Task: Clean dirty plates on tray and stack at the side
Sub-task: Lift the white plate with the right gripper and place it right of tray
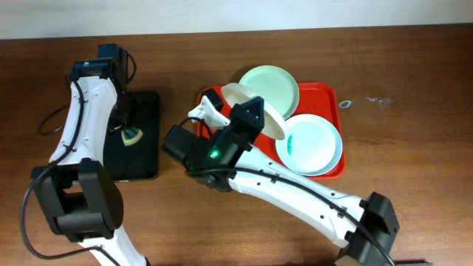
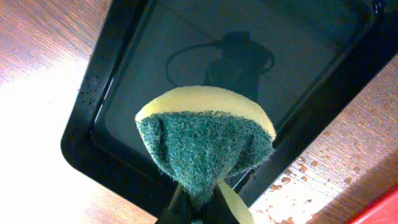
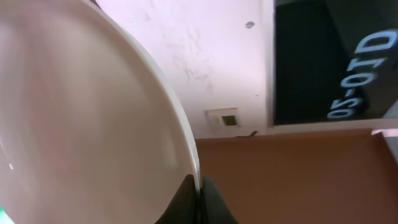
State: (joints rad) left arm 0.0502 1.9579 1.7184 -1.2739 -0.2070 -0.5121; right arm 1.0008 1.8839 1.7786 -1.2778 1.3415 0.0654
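Note:
The red tray (image 1: 325, 92) lies right of centre. On it rest the mint green plate (image 1: 270, 83) at the back and the pale blue plate (image 1: 314, 144) with a teal smear at the front. My right gripper (image 1: 255, 111) is shut on the rim of the white plate (image 1: 260, 117), holding it tilted on edge above the tray's left part; the plate fills the left of the right wrist view (image 3: 81, 124), pinched at the fingertips (image 3: 198, 186). My left gripper (image 2: 199, 202) is shut on a green-and-yellow sponge (image 2: 205, 140), held above the black tray (image 2: 124, 74).
The black tray (image 1: 144, 159) lies at the left with the sponge (image 1: 131, 135) over it. Water drops spot the wood beside it (image 2: 298, 171). A white part of my right gripper shows by the red tray's left edge. The right arm's links (image 1: 295, 196) cross the front.

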